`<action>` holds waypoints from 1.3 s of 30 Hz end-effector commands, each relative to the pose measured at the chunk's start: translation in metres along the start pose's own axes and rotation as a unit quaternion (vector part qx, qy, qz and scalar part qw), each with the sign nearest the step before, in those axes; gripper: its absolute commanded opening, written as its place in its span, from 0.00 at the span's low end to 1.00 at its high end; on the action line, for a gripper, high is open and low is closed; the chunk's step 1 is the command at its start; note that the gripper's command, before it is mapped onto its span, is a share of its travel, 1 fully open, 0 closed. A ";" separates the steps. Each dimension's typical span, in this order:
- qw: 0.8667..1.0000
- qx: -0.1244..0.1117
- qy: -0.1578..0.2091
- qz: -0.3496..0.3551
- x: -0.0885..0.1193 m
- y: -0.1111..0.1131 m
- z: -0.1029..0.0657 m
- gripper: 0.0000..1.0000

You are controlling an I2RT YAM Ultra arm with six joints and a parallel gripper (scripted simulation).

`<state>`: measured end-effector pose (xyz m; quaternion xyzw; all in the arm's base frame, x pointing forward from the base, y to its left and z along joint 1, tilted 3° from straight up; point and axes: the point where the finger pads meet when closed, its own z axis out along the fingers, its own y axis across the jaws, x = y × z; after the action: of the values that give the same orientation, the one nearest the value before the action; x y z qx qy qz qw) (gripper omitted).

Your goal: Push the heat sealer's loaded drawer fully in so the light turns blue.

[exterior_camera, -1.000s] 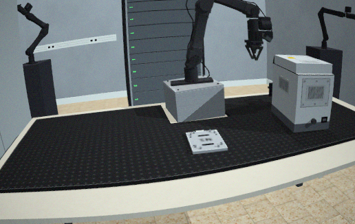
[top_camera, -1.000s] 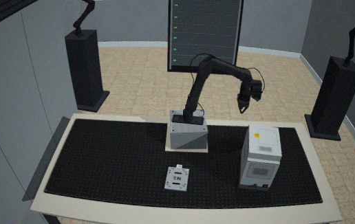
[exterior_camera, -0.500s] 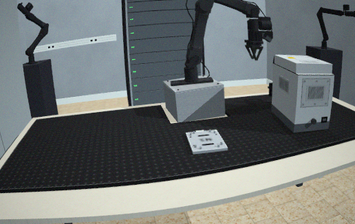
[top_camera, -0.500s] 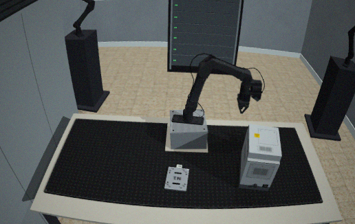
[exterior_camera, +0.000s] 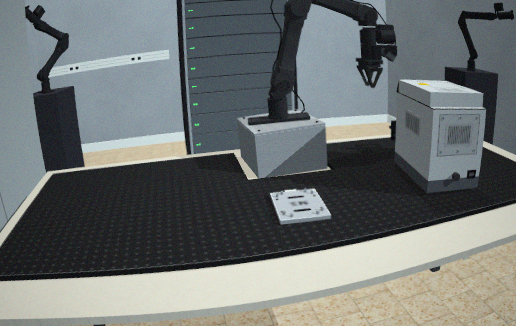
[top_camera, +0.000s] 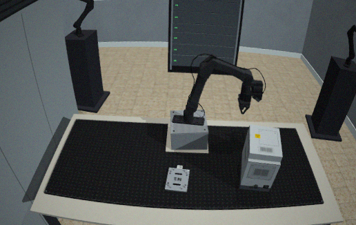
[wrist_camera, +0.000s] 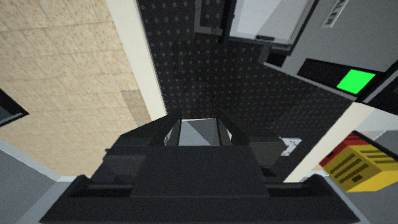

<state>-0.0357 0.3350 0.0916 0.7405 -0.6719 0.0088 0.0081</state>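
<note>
Your gripper (exterior_camera: 370, 79) hangs at upper right of the exterior view, above and behind the heat sealer (exterior_camera: 439, 134), fingers half parted and grasping nothing. In the wrist view the sealer's light (wrist_camera: 355, 81) shows green at upper right, with the drawer (wrist_camera: 260, 20) projecting at top centre. Come down behind the drawer front and push slow and square, so the unfixed sealer doesn't slide. The arm's pedestal (exterior_camera: 283, 145) and a grey plate (exterior_camera: 300, 205) stand well apart, off your path.
</note>
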 end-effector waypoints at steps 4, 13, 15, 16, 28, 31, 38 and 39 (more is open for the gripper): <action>1.000 0.003 -0.022 0.009 -0.030 0.000 0.007 0.45; 1.000 0.003 -0.019 0.019 -0.051 0.001 0.025 0.45; 0.999 0.005 -0.015 0.028 -0.057 0.000 0.030 0.45; 0.999 0.005 -0.015 0.028 -0.060 0.001 0.033 0.45; 0.999 0.005 -0.011 0.038 -0.090 0.001 0.059 0.45; 0.999 0.006 0.003 0.048 -0.094 0.000 0.067 0.45; 0.998 0.007 0.010 0.058 -0.113 0.000 0.085 0.45; 0.998 0.007 0.010 0.058 -0.113 0.000 0.085 0.45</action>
<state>-0.0453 0.4348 -0.0048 0.7053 -0.7082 0.0268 0.0195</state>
